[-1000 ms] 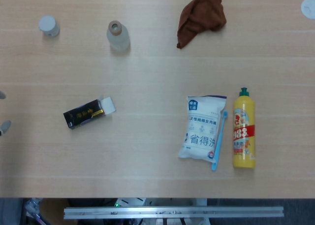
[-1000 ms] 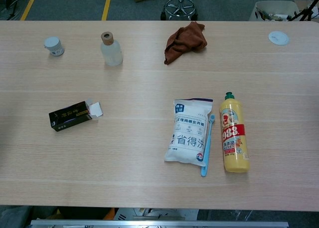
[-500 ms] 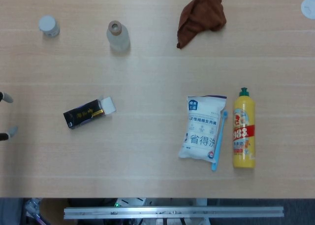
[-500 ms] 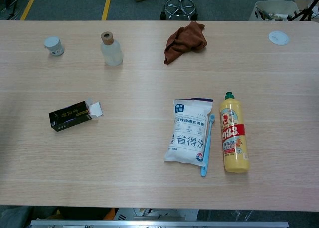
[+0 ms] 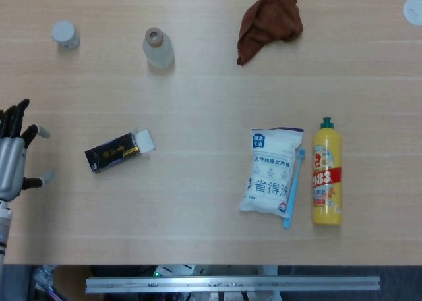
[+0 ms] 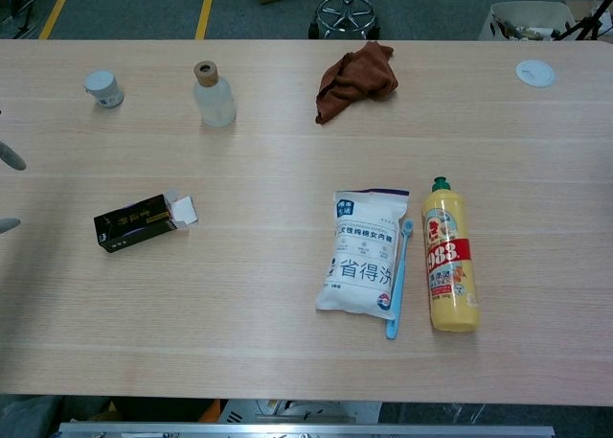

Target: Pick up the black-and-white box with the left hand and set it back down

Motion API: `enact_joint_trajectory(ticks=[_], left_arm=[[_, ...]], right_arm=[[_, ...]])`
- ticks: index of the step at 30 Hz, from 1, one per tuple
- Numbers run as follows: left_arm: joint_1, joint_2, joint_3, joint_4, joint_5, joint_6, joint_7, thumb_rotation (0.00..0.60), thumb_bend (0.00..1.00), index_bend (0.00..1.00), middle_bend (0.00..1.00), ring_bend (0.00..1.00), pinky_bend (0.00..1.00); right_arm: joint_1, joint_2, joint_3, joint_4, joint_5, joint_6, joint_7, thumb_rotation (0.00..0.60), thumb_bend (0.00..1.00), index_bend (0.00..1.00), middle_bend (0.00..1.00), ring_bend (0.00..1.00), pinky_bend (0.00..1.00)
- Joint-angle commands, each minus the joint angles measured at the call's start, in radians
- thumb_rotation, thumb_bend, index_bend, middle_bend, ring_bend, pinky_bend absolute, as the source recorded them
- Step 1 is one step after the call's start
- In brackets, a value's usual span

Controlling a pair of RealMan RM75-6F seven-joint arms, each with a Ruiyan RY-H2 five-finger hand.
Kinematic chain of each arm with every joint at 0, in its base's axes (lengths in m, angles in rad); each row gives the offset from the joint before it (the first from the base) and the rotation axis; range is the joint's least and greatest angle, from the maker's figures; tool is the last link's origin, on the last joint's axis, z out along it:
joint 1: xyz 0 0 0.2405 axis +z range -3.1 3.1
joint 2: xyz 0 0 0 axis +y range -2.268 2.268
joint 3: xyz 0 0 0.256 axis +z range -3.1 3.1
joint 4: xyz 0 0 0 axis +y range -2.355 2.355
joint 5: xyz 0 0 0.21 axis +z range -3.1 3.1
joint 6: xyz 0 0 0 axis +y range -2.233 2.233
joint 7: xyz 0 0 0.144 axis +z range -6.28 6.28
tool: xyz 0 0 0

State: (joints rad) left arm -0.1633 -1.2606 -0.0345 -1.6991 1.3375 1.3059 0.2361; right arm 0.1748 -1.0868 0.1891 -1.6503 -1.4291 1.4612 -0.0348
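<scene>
- Pale wood worktop (image 5: 198, 103), with grey floor and a chair base visible past the far edge in the chest view.
- The box (image 5: 113, 153) lies flat on its long side at the left of the worktop, slightly skewed, with its white end flap (image 5: 145, 140) hanging open toward the middle.
- Left hand (image 5: 14, 157) is at the left edge, well apart from the box, with its fingers (image 5: 26, 137) spread and nothing in them. The chest view only catches a couple of fingertips (image 6: 10, 156). Right hand isn't in either view.
- My guess on handling: a small cardboard carton, so light and probably hollow-ish. It'll crush or slide if squeezed hard.
- I'd take it across the short width of the black body, thumb on one long side and fingers on the other. Stay off the loose flap, it'll just fold.
- It's low, so the fingers will have to come down almost onto the wood.
- Other stuff: bottle (image 5: 158, 48), brown cloth (image 5: 270, 19), white pouch (image 5: 273, 170), yellow bottle (image 5: 327, 176). All well apart from the box.
</scene>
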Motion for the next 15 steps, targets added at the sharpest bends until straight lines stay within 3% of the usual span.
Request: enact_joint_trajectory(ticks=[1, 15], left_arm=[[-0.015, -0.024, 0.001, 0.004, -0.004, -0.018, 0.016, 0.600, 0.14, 0.35, 0.00, 0.00, 0.01], [-0.067, -0.133, -0.001, 0.067, -0.022, -0.077, 0.061, 0.600, 0.14, 0.34, 0.00, 0.00, 0.01]], right_arm=[[0.000, -0.003, -0.002, 0.006, 0.003, -0.002, 0.004, 0.600, 0.21, 0.47, 0.35, 0.34, 0.47], [-0.013, -0.010, -0.014, 0.028, 0.014, 0.005, 0.034, 0.600, 0.21, 0.47, 0.35, 0.34, 0.47]])
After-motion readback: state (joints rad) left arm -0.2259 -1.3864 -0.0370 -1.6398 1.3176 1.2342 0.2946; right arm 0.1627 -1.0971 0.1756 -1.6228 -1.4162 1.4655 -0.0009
